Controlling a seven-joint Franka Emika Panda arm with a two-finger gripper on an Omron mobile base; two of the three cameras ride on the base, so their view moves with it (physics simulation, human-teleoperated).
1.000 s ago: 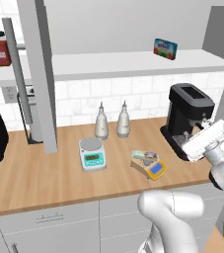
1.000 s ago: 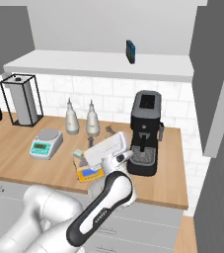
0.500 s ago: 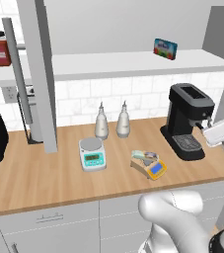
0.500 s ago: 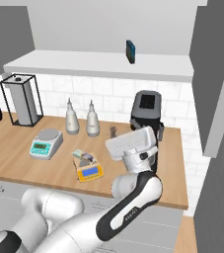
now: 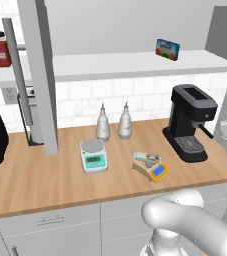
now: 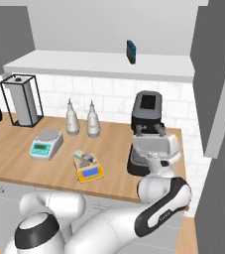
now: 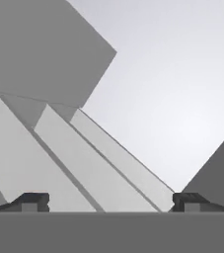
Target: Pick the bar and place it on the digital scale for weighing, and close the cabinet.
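The bar (image 5: 146, 156) already lies on the plate of the tan digital scale (image 5: 152, 167) on the counter, near the coffee machine (image 5: 191, 121), so the weighing part looks done. The cabinet is left: its grey door (image 5: 38, 75) stands open, edge-on, at the left, and another open door (image 6: 218, 74) at the right. The gripper (image 7: 108, 201) is spread wide, holding nothing, aimed at grey panels; the hand (image 6: 154, 149) sits in front of the coffee machine. Versus a second ago, the hand has swung right, away from the scale; bar and scale unmoved.
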